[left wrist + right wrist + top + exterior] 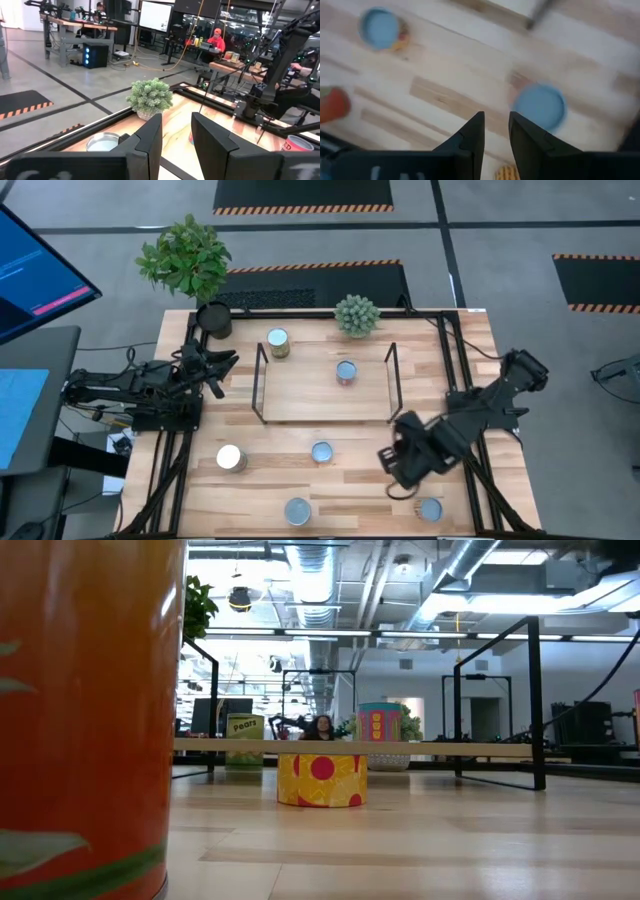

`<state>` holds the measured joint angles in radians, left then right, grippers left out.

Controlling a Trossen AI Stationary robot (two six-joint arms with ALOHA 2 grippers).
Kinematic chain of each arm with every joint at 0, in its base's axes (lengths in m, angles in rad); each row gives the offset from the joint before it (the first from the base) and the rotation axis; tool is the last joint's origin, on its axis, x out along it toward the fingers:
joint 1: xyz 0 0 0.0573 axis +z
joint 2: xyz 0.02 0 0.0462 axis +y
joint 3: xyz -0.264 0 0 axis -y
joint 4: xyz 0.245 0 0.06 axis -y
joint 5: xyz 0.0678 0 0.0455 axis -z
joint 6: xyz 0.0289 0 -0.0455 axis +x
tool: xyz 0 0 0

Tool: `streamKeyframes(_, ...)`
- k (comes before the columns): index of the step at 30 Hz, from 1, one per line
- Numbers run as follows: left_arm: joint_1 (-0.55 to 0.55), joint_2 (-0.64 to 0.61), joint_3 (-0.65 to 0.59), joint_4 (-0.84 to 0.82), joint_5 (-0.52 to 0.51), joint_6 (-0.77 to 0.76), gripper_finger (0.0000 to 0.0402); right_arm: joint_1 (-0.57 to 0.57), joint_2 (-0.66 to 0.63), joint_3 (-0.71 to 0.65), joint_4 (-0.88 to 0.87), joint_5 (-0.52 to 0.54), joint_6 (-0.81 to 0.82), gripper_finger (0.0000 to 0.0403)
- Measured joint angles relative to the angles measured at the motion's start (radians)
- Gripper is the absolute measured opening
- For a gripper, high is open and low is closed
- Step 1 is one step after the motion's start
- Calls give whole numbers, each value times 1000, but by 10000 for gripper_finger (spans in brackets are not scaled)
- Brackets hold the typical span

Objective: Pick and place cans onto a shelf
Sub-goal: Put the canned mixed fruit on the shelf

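On the plank table (pixel 470 350) the shelf (pixel 320 405) lies with its long axis running left to right between my two arms, and one can (pixel 346 371) stands upright on it. Every other can stands upright too: one behind the shelf (pixel 278 342), three in front (pixel 321 452) (pixel 231 458) (pixel 298 511), and one near the front right corner (pixel 430 509). My right gripper (pixel 493 131) hangs above the boards near that corner, fingers slightly apart around nothing, a blue-topped can (pixel 540 106) just beyond them. My left gripper (pixel 176 131) waits at the table's left edge, fingers parted and empty. The low view shows side labels, one of them yellow with red dots (pixel 321 780).
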<state>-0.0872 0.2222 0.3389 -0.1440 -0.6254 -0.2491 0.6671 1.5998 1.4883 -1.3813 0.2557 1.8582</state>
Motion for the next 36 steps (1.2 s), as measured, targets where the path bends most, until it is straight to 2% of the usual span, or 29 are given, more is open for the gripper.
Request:
streamKeyframes(4,0,0,0,0,0,0,93,49,0,-1,-35,5,228,113)
streamKeyframes(7,0,0,0,0,0,-1,93,53,6,-25,-22,7,300,113)
streamKeyframes(18,0,0,0,0,0,0,93,-25,42,-124,73,-26,310,113)
streamKeyframes(25,0,0,0,0,1,6,93,-23,43,-174,112,-73,310,113)
streamKeyframes(36,0,0,0,0,1,9,93,-19,43,-245,163,-75,307,113)
